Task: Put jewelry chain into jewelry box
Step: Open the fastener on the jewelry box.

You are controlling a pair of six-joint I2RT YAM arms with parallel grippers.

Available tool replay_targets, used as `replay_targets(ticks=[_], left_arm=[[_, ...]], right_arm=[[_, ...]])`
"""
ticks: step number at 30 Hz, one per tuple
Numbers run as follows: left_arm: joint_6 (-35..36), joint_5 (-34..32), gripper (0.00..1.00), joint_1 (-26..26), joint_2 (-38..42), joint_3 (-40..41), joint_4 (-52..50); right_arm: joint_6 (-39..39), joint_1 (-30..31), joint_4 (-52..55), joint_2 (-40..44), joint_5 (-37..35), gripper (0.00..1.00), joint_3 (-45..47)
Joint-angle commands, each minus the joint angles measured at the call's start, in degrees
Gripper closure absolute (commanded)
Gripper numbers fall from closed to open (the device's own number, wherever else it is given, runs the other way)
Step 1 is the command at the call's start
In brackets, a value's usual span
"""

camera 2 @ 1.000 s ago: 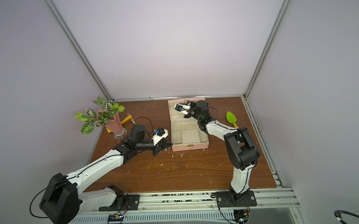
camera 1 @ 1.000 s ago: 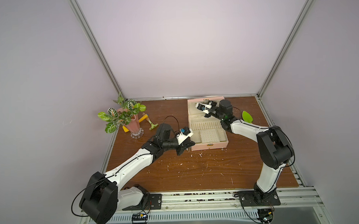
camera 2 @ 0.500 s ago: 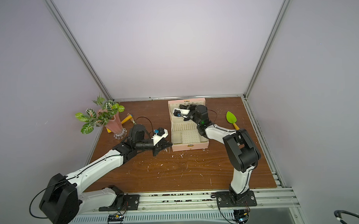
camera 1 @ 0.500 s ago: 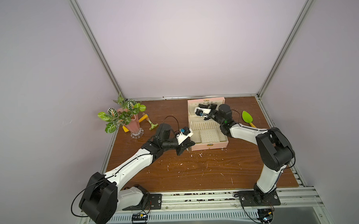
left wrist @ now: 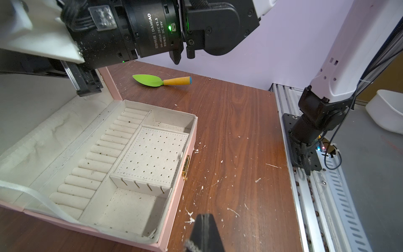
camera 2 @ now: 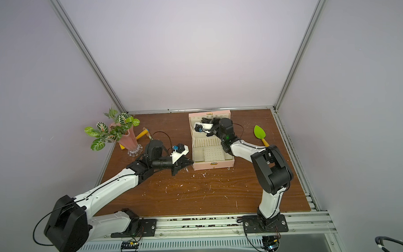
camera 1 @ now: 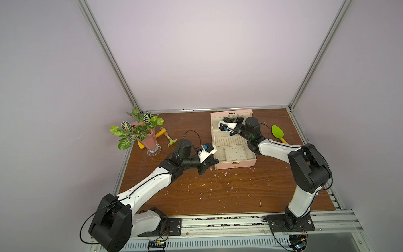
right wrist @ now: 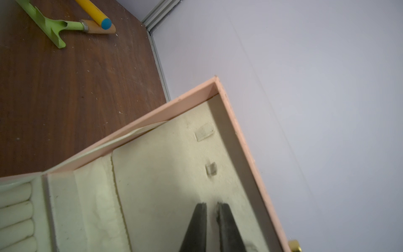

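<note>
The pale pink jewelry box (camera 1: 235,163) (camera 2: 213,165) lies open at the back middle of the table, its lid standing upright. My left gripper (camera 1: 216,162) (camera 2: 192,162) (left wrist: 205,216) hovers at the box's front left corner, just outside its pink front wall (left wrist: 172,209). It is shut on the jewelry chain (left wrist: 190,245), and a short silvery piece hangs blurred beside the jaws. My right gripper (camera 1: 224,118) (camera 2: 203,119) (right wrist: 211,204) is inside the raised lid (right wrist: 239,135), close to its cream lining. Its jaws stand slightly apart with nothing between them.
A leafy plant in a pink vase (camera 1: 148,142) stands at the back left, with a green toy rake (camera 1: 171,141) (right wrist: 54,26) and a yellow-handled tool (camera 1: 159,133) beside it. A green toy trowel (camera 1: 278,133) (left wrist: 152,80) lies right of the box. White flecks litter the wood.
My right gripper has turned slightly in front of the lid's lining, and its jaws have parted a little. The left arm has not moved.
</note>
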State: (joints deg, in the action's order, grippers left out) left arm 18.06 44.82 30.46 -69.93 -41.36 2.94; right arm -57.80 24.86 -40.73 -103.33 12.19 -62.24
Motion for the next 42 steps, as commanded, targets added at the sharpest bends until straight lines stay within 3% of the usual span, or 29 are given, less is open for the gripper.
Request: replay_targets(ticks=[1,19,36,42], left_arm=[[0.6,1.3,1.00,-0.7,1.0,-0.6,-0.4],[0.6,1.2,1.00,-0.7,1.2,-0.6,-0.5],[0.7,1.4,1.00,-0.8,1.4,-0.4,-0.2],[0.6,1.4,1.00,-1.0,1.3,-0.7,-0.5]], right_arm=[[-0.6,0.2,8.8,0.0,1.0,0.85,1.1],[-1.8,0.4,10.4,-1.1,0.1,0.90,0.8],[-9.6,2.9,3.4,-3.5,-8.5,0.92,5.2],[-4.1,3.0,-1.2,0.6,-5.1,0.88,6.9]])
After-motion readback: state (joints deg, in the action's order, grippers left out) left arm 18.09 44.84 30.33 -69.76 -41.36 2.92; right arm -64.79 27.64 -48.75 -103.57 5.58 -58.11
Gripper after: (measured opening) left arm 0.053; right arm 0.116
